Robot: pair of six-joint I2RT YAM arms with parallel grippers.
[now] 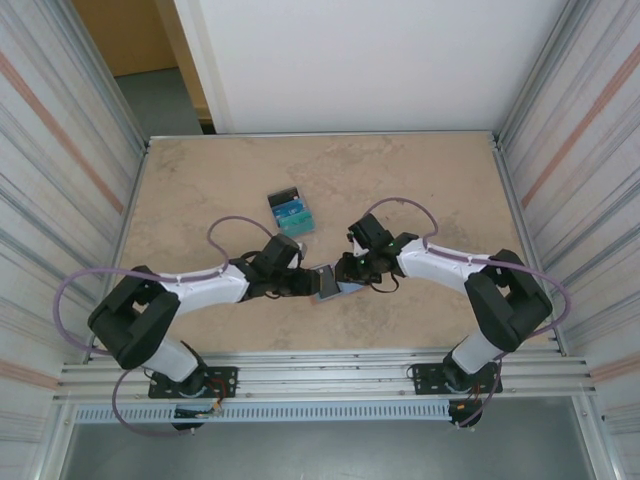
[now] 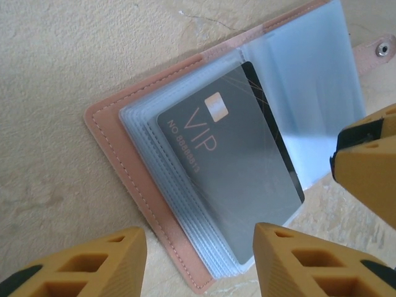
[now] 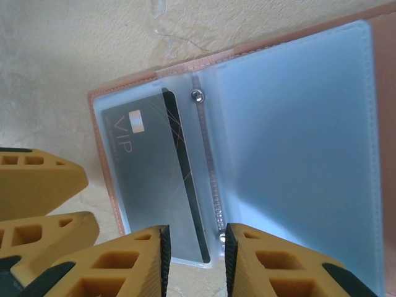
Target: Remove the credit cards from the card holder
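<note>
Card holder (image 2: 124, 142) lies open on bench (image 2: 62, 62). R jaws, narrow gap, look to steady sleeves (image 3: 291, 124) at spine so L jaws, wide apart, can reach grey VIP card (image 2: 229, 173).

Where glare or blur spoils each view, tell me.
Left wrist: the dark card reads sharp, the left tool's fingers soft, a milky sheen on the clear sleeves. Right wrist: bright glare low on the right sleeve. Top external: even light, faint shadows under the arms.
</note>
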